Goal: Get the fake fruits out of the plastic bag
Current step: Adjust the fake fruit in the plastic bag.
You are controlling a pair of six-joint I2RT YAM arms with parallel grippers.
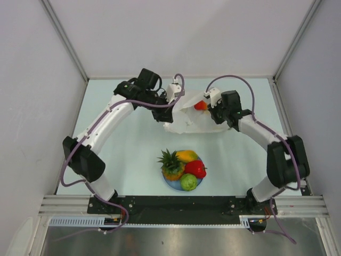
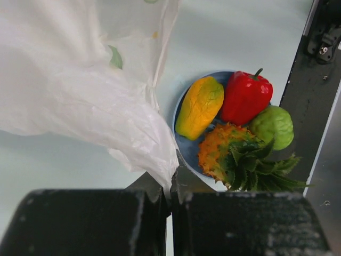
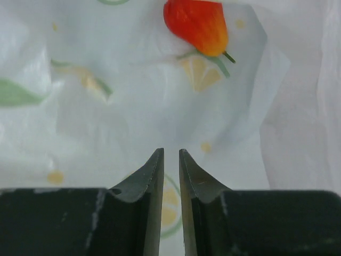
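The translucent white plastic bag (image 1: 192,121) lies at mid-table, its left edge lifted. My left gripper (image 1: 171,104) is shut on a fold of the bag (image 2: 80,90), pinched between the fingertips of the left gripper (image 2: 169,178). A red-orange fruit (image 1: 201,105) lies on the bag's printed film (image 3: 106,122). In the right wrist view this fruit (image 3: 197,24) is ahead of my right gripper (image 3: 171,152), which is shut to a narrow slit and empty; in the top view it (image 1: 209,106) is beside the fruit.
A light-blue plate (image 1: 173,184) near the front holds a pineapple (image 1: 171,166), a yellow-orange wedge (image 1: 186,156), a glossy red piece (image 1: 195,168) and a green ball (image 1: 188,182). The left wrist view shows the plate (image 2: 189,152) to the right of the bag. White walls enclose the table.
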